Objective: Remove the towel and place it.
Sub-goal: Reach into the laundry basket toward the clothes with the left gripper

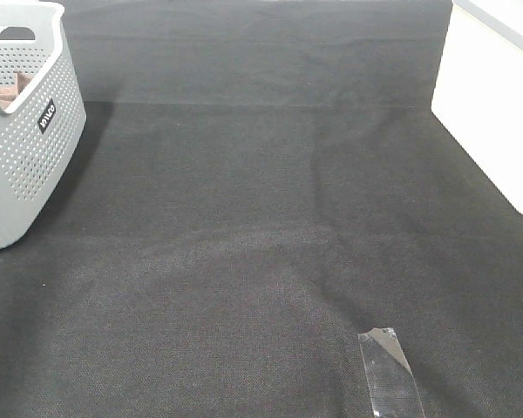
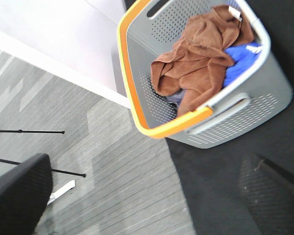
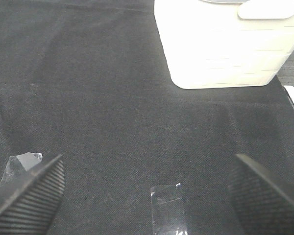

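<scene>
1. Currently the towel [image 2: 196, 68] lies crumpled inside the basket [image 2: 235, 122], heaped against one wall and rising about level with the rim.
2. Its white tag [image 2: 233, 13] shows at a corner near the rim.
3. A blue item [image 2: 240, 61] sits in the basket too, touching the towel and partly covered by it.
4. One end of the basket rim carries an orange band [image 2: 132, 98]; the walls are grey and perforated, with a slot handle on the long side.
5. From the high camera, the basket stands at about 10 o'clock on the black table [image 1: 261, 218], with a sliver of brown showing over its rim.
6. A white box [image 1: 497, 113] stands at about 2 o'clock, well apart from the basket.
7. A strip of clear tape [image 1: 390, 370] lies flat on the table at about 5 o'clock.
8. Neither arm appears in the high view.
9. The left gripper [image 2: 269, 191] shows only as a blurred dark shape above the table beside the basket; its jaws are spread and hold nothing, clear of the towel.
10. The right gripper [image 3: 147, 196] hangs over the bare table with its ribbed fingers [image 3: 34, 188] wide apart and nothing between them; the tape lies below it and the white box beyond.
11. A second scrap of clear film [image 3: 19, 164] lies near one right finger.
</scene>
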